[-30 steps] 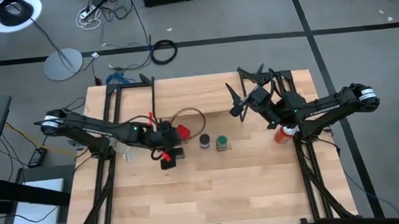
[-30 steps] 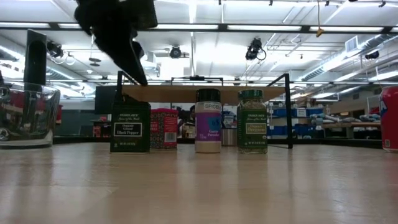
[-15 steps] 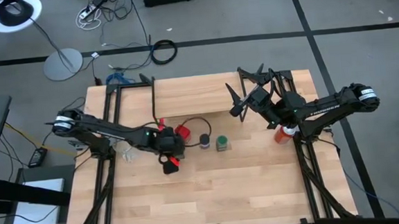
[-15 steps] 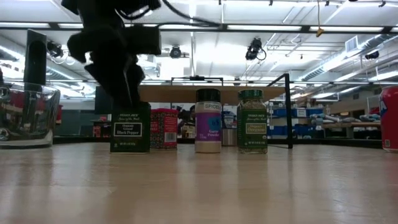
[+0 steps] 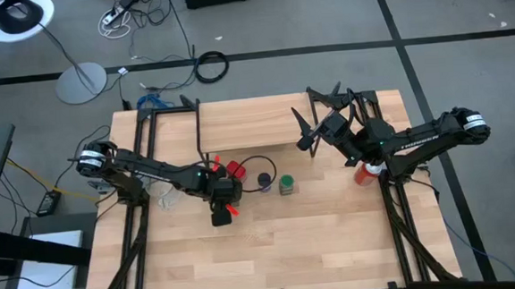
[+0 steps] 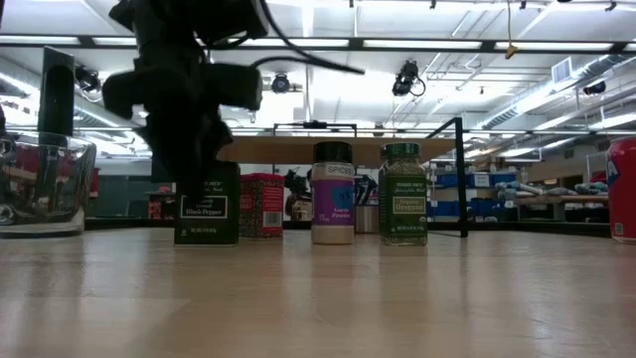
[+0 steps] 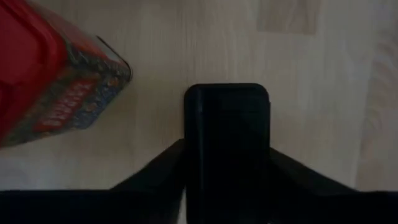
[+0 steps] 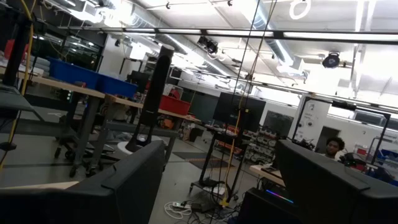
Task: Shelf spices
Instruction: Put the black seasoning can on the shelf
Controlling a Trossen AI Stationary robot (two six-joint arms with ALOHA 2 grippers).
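The dark square tin point(image 7: 227, 124) stands on the table with my left gripper point(image 5: 223, 203) lowered over it from above and shut on it. In the low view the gripper point(image 6: 202, 171) covers the tin's point(image 6: 207, 214) top. Behind it to the right stands the red tin point(image 5: 234, 170) point(image 7: 43, 81), then the purple-labelled jar point(image 6: 332, 199) and the green jar point(image 6: 402, 196), all upright on their bases. The shelf point(image 5: 247, 125) stands behind them, its plank point(image 6: 328, 149) bare. My right gripper point(image 5: 314, 116) waits open in the air near the shelf's right end. My left gripper pinches the dark tin between its two fingers point(image 7: 158, 171), one on each of two opposite side walls point(image 7: 189, 134). The fingers come from above, pointing down. The tin stands upright with its base point(image 6: 207, 242) on the table.
A clear glass cup point(image 6: 40, 184) stands at the table's left side, and a red drink can point(image 5: 362, 174) stands at the right, under my right arm. The near half of the tabletop point(image 5: 273, 251) is bare wood.
My left gripper has come down over the dark tin, turning until its fingers point down beside the tin's sides. The tin and the other containers stand where they were.
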